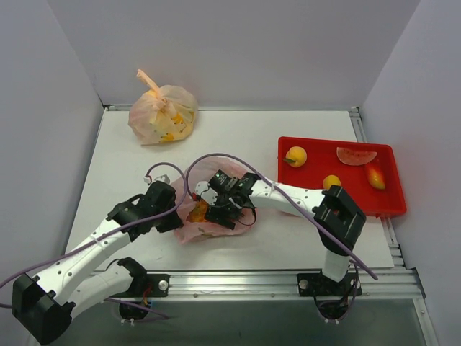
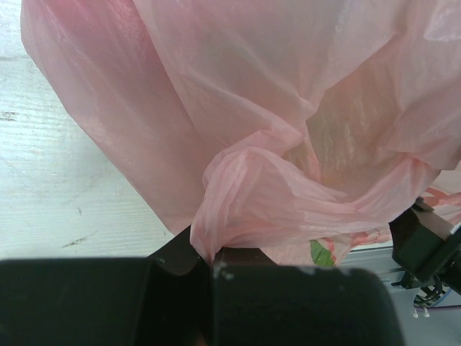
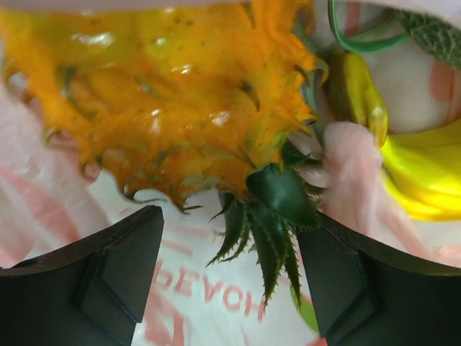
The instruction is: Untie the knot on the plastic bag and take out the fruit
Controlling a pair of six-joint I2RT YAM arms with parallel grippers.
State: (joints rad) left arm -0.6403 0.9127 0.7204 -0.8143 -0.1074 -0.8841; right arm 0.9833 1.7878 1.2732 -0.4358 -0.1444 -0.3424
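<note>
On my right wrist feed I can read one word, "PEACH", in red capitals printed on the thin translucent pink plastic bag [image 3: 209, 288], with the letters flipped top to bottom. A second line of red print [image 3: 162, 333] below it is cut off by the frame edge and I cannot read it. My overhead and left wrist feeds show no legible text.

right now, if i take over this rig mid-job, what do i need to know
Left gripper: shut on a fold of the pink bag.
Right gripper: open, inside the bag, fingers either side of the pineapple at its green crown.
Banana and green melon lie beside it, in the bag.
Done: bag appears open.
Left: close on the pineapple, lift it out, then the other fruit.
</note>
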